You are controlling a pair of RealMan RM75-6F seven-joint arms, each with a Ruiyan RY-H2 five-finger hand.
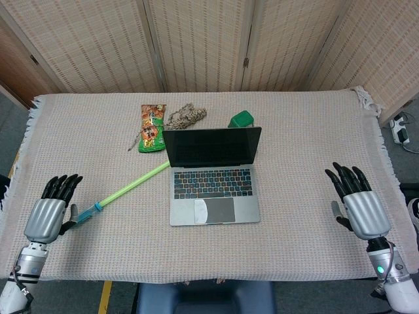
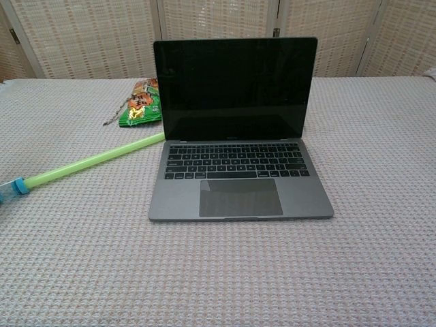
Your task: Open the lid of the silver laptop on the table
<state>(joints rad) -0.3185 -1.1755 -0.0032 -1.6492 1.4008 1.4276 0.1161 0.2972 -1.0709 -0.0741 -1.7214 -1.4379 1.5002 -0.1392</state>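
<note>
staged indoor room, woven folding screens (image 1: 196, 42), cloth-covered table (image 1: 308, 131)

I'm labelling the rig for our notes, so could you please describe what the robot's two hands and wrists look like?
Both the left hand and the right hand have ribbed silver-grey metallic backs and black fingers. Each wrist is a silver cylinder with black bands. A small green light glows on the right wrist. Only the head view shows them.
</note>
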